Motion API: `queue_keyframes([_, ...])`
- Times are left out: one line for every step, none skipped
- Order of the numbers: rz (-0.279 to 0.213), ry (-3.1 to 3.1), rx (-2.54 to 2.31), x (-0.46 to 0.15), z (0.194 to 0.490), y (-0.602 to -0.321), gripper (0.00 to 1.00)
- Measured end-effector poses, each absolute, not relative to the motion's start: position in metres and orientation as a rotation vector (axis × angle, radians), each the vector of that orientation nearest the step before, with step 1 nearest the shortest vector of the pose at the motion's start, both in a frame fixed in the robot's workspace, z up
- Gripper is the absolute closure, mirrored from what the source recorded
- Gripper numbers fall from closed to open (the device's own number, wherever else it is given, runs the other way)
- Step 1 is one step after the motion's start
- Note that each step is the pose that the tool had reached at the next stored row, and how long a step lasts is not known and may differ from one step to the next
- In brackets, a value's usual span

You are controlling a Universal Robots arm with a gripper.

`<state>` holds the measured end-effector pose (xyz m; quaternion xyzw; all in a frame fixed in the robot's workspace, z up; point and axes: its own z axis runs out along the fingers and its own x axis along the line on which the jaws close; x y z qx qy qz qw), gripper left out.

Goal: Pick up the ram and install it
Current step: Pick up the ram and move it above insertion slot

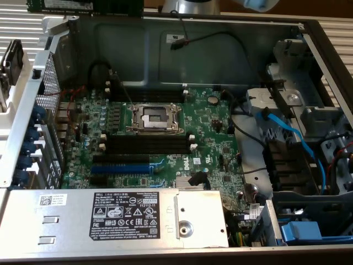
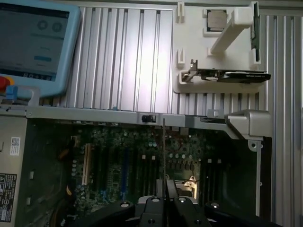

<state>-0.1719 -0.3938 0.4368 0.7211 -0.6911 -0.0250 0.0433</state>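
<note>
Ram (image 2: 164,142), edge-on in the wrist view, broadside in the exterior view, sits clamped between the fingers (image 2: 172,190).

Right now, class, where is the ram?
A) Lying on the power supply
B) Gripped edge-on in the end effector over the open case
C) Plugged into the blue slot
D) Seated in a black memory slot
B: in the wrist view the ram stands edge-on, clamped in the end effector over the motherboard, and the exterior view shows the black memory slots empty.
</note>
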Motion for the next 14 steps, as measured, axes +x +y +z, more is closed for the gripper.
queue_keyframes([-0.076,-2.113,2.205,-0.169,0.437,-0.394,0.87])
queue_keyframes([-0.076,-2.113,2.205,-0.166,0.437,-0.394,0.87])
queue_keyframes([-0.076,-2.113,2.205,-0.163,0.437,-0.394,0.87])
queue_keyframes([-0.076,-2.113,2.205,-0.159,0.437,-0.394,0.87])
queue_keyframes([-0.076,-2.113,2.205,-0.156,0.437,-0.394,0.87])
queue_keyframes([-0.076,-2.113,2.205,-0.153,0.437,-0.394,0.87])
queue_keyframes([-0.076,-2.113,2.205,-0.15,0.437,-0.395,0.87])
queue_keyframes([-0.076,-2.113,2.205,-0.147,0.437,-0.395,0.87])
queue_keyframes([-0.076,-2.113,2.205,-0.143,0.437,-0.395,0.87])
queue_keyframes([-0.076,-2.113,2.205,-0.14,0.437,-0.395,0.87])
queue_keyframes([-0.076,-2.113,2.205,-0.137,0.437,-0.395,0.87])
queue_keyframes([-0.076,-2.113,2.205,-0.134,0.437,-0.395,0.87])
queue_keyframes([-0.076,-2.113,2.205,-0.131,0.437,-0.395,0.87])
queue_keyframes([-0.076,-2.113,2.205,-0.128,0.437,-0.395,0.87])
